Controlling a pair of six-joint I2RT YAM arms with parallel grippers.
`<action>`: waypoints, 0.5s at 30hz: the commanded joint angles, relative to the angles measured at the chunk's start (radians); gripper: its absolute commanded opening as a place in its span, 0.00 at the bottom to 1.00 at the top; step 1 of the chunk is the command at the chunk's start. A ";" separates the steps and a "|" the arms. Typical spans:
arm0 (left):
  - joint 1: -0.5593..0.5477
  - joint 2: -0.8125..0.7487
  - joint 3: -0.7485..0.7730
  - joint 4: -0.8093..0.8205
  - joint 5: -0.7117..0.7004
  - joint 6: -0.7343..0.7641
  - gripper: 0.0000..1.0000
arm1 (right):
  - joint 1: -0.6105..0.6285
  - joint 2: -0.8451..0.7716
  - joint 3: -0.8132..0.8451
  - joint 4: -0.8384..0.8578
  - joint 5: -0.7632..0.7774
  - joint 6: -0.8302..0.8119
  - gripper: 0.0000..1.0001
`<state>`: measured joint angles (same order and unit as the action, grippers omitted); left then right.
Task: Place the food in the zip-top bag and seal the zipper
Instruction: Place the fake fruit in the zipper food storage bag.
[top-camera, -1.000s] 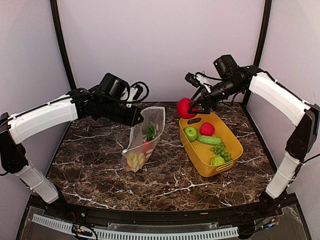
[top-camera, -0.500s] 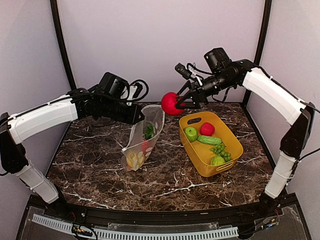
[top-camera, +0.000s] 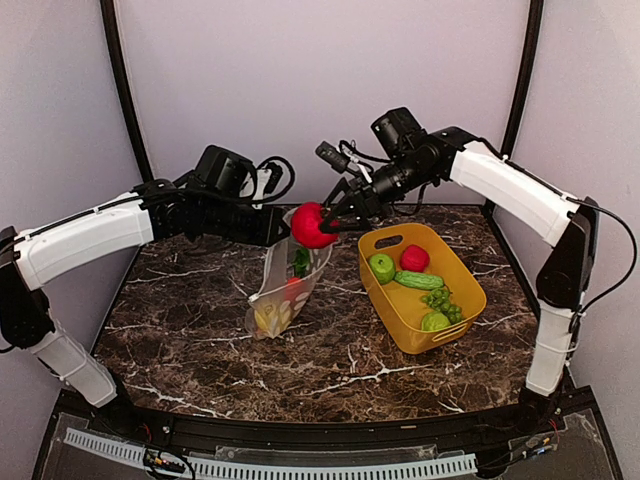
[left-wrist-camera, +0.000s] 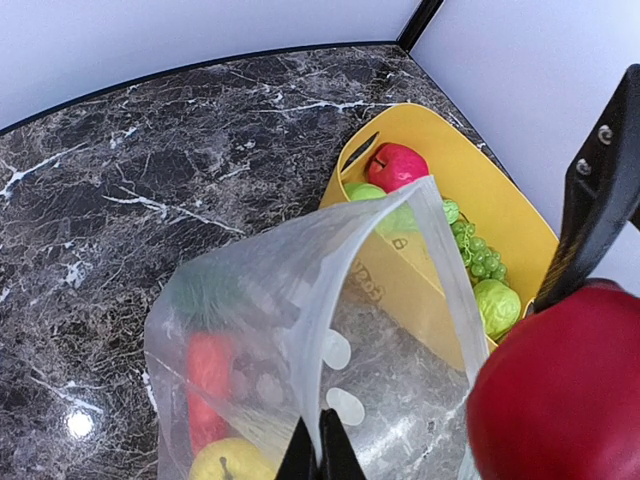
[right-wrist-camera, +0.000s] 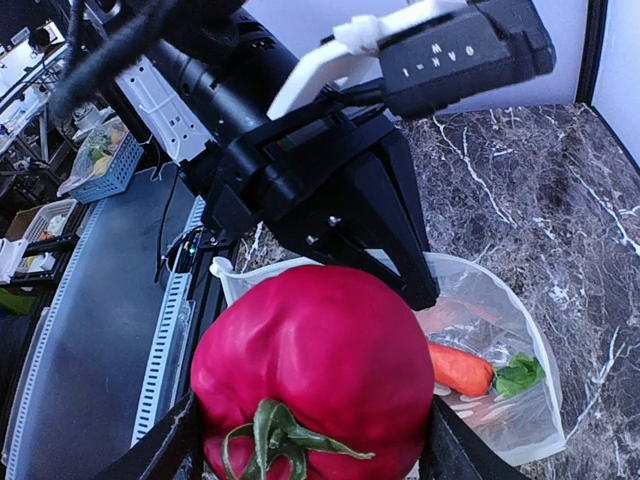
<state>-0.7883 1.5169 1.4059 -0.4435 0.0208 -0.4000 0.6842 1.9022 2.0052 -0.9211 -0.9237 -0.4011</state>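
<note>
- A red tomato (top-camera: 312, 225), pinched between the right gripper (top-camera: 328, 220) fingers, hangs just above the zip-top bag (top-camera: 285, 285) mouth.
- The bag stands upright and open on the table (top-camera: 200, 340), its rim pinched by the left gripper (left-wrist-camera: 320, 452).
- A yellow basket (top-camera: 470, 290) beside it holds more food.

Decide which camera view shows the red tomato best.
Right wrist: the tomato is large in the frame, stem visible. Top external shows it small over the bag mouth; left wrist crops it at the corner.
</note>
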 joint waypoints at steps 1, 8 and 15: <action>-0.001 -0.064 -0.026 0.032 0.008 -0.030 0.01 | 0.006 0.031 -0.021 0.046 0.036 0.007 0.58; -0.001 -0.085 -0.088 0.081 0.013 -0.063 0.01 | 0.006 0.037 -0.081 0.080 0.127 0.012 0.58; -0.002 -0.074 -0.092 0.097 0.023 -0.077 0.01 | 0.021 0.049 -0.057 0.092 0.260 0.028 0.64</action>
<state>-0.7883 1.4609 1.3369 -0.3859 0.0288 -0.4595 0.6910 1.9316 1.9331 -0.8604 -0.7586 -0.3897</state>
